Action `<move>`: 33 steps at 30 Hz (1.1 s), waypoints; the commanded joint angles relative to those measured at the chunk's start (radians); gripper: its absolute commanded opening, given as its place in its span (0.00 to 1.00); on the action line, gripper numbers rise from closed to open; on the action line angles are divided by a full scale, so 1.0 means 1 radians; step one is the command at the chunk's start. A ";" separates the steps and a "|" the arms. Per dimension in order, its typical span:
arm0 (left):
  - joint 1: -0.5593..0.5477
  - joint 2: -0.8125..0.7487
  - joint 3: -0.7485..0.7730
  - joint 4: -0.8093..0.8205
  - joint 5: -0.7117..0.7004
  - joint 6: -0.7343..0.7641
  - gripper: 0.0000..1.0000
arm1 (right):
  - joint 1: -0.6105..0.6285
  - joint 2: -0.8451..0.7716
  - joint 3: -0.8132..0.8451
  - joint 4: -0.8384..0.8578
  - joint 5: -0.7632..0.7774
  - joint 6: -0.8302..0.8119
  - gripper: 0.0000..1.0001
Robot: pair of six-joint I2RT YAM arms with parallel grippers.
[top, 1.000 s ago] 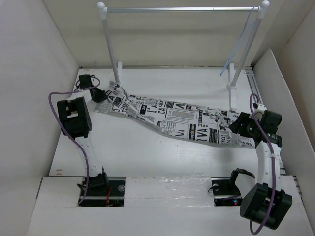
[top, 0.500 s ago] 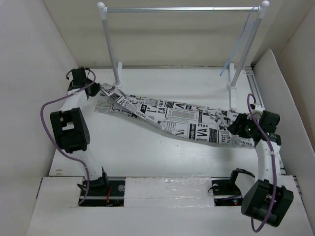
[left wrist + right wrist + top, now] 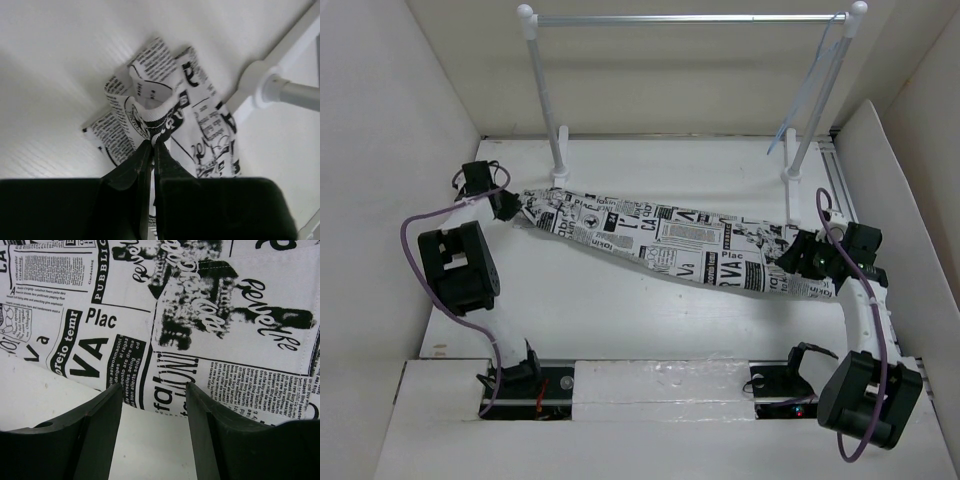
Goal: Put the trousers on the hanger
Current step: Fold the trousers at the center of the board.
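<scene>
Black left gripper (image 3: 153, 146) is clamped tight on one end of the trousers (image 3: 660, 240), which stretch across the table (image 3: 620, 320). Right gripper (image 3: 152, 390) sits parted at the hem, gripping nothing. It wants a deep bite before lifting toward the hanger (image 3: 813, 80).

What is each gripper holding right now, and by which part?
The left gripper pinches the trousers by a bunched edge at their left end. The right gripper is open at their right end, holding nothing.

Robot lab: white panel walls (image 3: 380, 150), paired bench arms (image 3: 460, 268).
</scene>
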 commanded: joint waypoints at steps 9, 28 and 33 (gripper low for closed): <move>-0.038 -0.033 0.349 0.005 0.119 -0.042 0.00 | 0.016 0.004 0.034 0.058 -0.017 -0.012 0.59; 0.096 0.078 0.006 0.181 0.163 0.018 0.00 | 0.016 0.007 0.030 0.061 -0.040 -0.021 0.59; 0.096 0.082 0.033 0.103 0.119 0.046 0.15 | 0.016 0.006 0.033 0.061 -0.047 -0.018 0.60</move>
